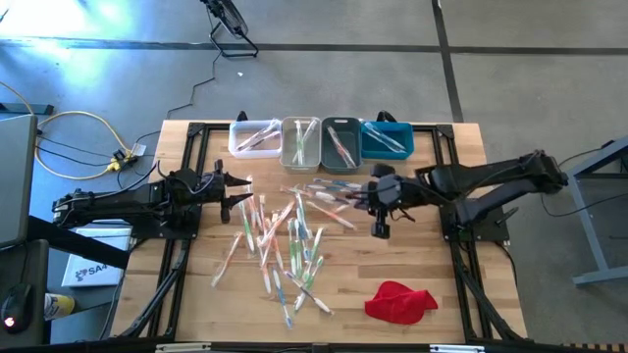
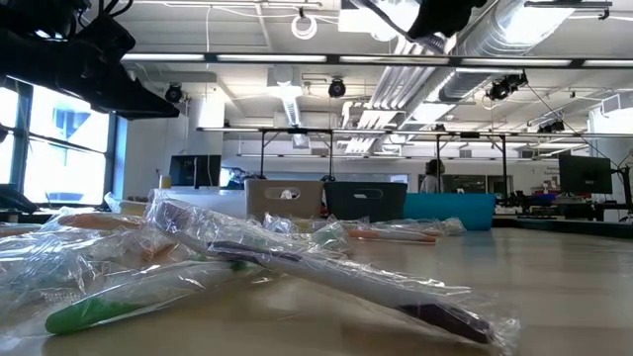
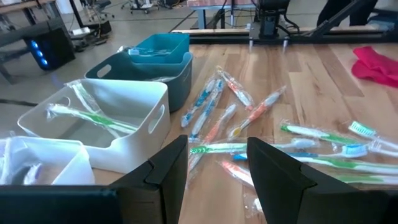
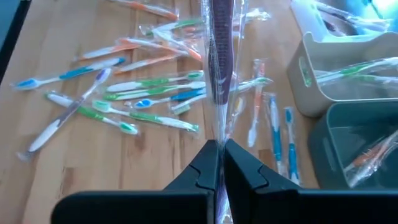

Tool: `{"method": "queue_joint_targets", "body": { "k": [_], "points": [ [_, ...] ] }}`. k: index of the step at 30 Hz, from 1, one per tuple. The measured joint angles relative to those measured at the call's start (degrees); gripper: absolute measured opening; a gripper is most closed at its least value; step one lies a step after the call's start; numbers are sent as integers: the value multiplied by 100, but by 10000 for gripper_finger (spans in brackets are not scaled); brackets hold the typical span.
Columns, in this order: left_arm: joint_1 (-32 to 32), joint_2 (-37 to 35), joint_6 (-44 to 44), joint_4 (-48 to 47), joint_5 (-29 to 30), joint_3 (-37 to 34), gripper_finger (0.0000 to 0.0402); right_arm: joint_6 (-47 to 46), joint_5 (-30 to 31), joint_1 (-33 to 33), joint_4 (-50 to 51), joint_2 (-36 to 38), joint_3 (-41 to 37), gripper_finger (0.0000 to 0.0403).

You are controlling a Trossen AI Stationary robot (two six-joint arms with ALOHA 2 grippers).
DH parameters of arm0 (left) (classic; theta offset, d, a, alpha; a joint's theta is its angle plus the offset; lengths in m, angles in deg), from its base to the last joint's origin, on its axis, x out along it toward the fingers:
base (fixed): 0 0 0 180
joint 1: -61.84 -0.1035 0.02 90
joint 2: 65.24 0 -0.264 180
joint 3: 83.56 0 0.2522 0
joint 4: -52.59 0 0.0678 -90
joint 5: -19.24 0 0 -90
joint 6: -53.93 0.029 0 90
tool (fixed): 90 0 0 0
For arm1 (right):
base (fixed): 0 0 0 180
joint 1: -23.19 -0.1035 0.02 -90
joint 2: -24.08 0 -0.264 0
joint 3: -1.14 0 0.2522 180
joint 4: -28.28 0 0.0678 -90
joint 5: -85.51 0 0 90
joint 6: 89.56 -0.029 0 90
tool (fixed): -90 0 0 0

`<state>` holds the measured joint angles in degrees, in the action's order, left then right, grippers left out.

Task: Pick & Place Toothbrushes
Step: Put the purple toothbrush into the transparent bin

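Over at nine o'clock the left gripper (image 1: 240, 184) hovers at the edge of the pile, jaws standing apart with nothing between them; past them its wrist camera looks onto the white bin (image 3: 121, 121), which already has a green brush in it. It looks to be lining up for a pick, or simply waiting its turn.

In the middle of the wooden table (image 1: 392, 255), the toothbrushes (image 1: 280, 240) lie scattered in their clear wrappers, a loose fan running from centre down toward six o'clock. Dozens are left to sort. At twelve o'clock stands the row of bins (image 1: 319, 142), each with a few brushes inside.

Now to three o'clock: the right gripper (image 1: 378, 206) is up off the table, jaws pinched tight on a wrapped toothbrush (image 4: 219, 56) with a dark purplish handle, which sticks straight out ahead of the fingers. So the pick is done and this is the carry. Next, I'd say, it needs to swing toward twelve o'clock, settle over the proper bin and let go cleanly; that crinkly wrapper may cling. The red cloth (image 1: 399, 300) sits idle near five o'clock.
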<state>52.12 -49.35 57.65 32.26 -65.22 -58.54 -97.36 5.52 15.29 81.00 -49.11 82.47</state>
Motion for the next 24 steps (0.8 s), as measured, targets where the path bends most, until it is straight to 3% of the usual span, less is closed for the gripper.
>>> {"method": "queue_joint_targets", "body": {
  "k": [16,24],
  "points": [
    [-1,1,-452,0,0,0,161,1133,-2002,1253,-961,-1138,-4,6],
    [-1,24,-1305,32,-4,0,161,1282,-2367,1402,-1341,-1587,-4,6]
  ]
}}
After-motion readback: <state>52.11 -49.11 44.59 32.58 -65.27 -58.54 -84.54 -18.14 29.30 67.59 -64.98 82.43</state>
